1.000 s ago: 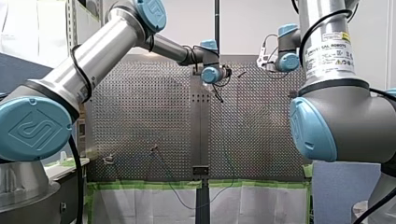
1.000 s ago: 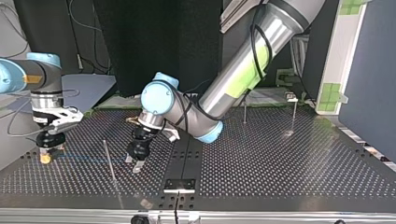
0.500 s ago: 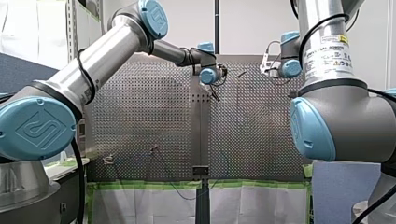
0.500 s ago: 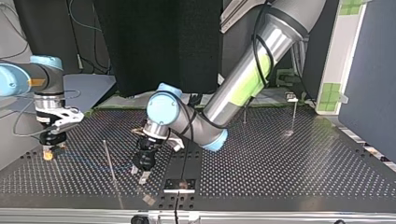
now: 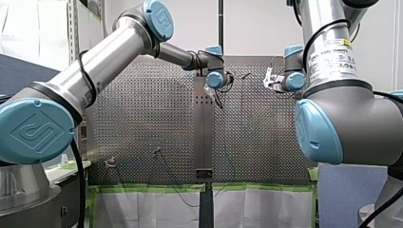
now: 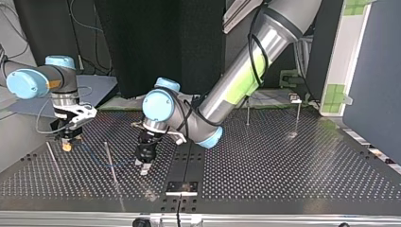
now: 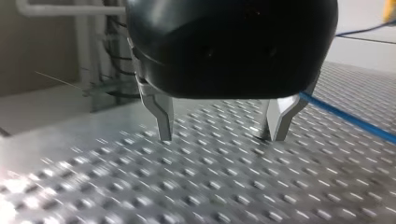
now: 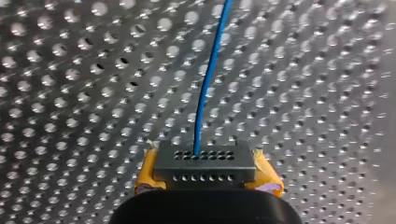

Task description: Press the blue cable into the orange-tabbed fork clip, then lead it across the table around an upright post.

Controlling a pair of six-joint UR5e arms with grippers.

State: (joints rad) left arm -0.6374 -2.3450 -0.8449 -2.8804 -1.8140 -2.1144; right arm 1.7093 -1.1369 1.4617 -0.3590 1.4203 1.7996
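Since half a second ago my right jaws have carried the blue cable [image 8: 208,84] inward across the tabletop [image 6: 283,165], away from the top view's left edge.
They are clamped on a dark grey block between yellow pads [image 8: 264,176], and the cable trails from it low over the holes toward the thin upright post [image 6: 110,161]; which side it passes, I cannot tell. My left jaws stand wide apart and empty, tips just above the tabletop, the cable running just beside them: placed, I judge, to guide the line.
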